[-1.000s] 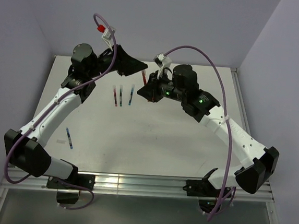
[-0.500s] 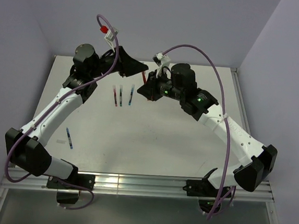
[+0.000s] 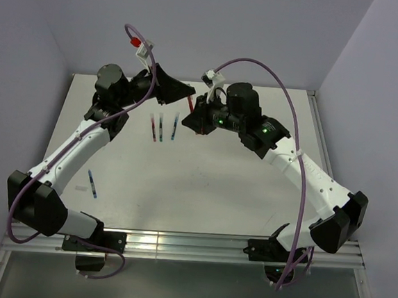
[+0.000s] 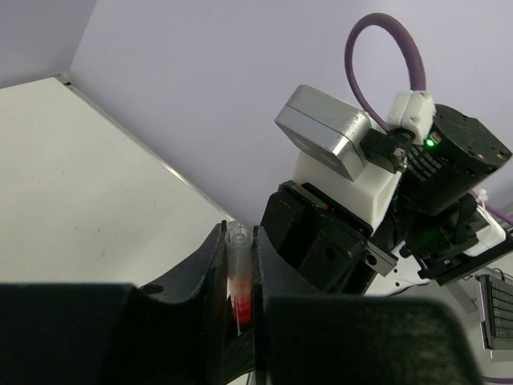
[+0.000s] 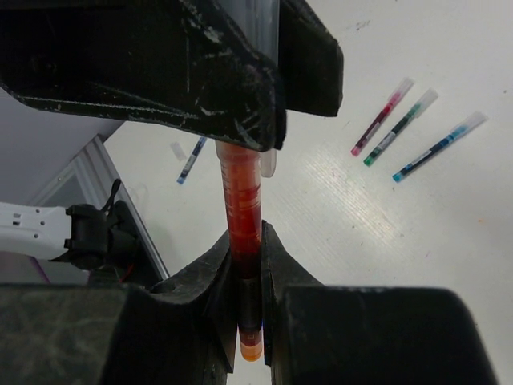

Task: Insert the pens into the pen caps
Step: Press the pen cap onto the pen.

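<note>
Red pen [image 5: 244, 212]: pinched upright in right gripper [image 5: 247, 241] — mid-frame.
Pen cap [image 4: 237, 241]: clamped in left gripper [image 4: 238, 250], atop pen.
Loose pens [image 5: 398, 135]: four, on the table.

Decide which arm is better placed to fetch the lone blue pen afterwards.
Left: the blue pen lies beside the left arm, far from the right gripper, which clamps the red pen.

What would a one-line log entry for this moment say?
left gripper: shut on red pen, one end | right gripper: shut on same pen, other end | table: four other pens lying loose
</note>
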{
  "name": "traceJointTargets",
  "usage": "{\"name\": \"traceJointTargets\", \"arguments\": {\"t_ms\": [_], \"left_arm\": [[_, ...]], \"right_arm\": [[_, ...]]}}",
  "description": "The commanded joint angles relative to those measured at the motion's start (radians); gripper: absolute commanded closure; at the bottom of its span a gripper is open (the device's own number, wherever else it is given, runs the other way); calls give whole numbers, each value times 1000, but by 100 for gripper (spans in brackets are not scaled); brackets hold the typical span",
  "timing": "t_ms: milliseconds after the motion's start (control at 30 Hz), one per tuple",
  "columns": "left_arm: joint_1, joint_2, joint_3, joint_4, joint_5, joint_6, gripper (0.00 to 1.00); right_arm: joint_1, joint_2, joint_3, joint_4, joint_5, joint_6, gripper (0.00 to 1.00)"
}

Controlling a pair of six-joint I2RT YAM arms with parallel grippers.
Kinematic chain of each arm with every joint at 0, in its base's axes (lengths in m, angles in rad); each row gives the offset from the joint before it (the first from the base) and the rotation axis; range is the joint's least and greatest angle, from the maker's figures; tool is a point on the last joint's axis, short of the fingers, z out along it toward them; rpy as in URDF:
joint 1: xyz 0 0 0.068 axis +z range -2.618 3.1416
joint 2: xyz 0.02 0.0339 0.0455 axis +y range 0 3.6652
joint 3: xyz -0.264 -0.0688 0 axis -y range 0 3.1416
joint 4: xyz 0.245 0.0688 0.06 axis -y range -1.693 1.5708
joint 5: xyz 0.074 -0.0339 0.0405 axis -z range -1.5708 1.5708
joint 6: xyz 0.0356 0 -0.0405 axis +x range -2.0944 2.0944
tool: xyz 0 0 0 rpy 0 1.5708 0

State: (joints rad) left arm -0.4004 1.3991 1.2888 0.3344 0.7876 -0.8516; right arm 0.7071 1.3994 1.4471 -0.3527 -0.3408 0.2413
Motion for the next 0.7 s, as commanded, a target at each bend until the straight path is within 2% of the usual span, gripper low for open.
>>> {"name": "traceJointTargets", "arguments": {"t_ms": [0,267,533,667], "left_arm": [[-14,-49,-43,109,133,-33,100],[-14,-45,-115,316,239,-144,100],[-20,-22,-157,573,331,-296,100],[-35,-17,-166,637,366,-337,100]], "right_arm": [[-38,3,47,133,-72,18,100],[-147,-34,-31,296,-320,104,100],[-181,-34,-71,449,-440,180,100],[-193,-25,-73,512,-500,217,100]]}}
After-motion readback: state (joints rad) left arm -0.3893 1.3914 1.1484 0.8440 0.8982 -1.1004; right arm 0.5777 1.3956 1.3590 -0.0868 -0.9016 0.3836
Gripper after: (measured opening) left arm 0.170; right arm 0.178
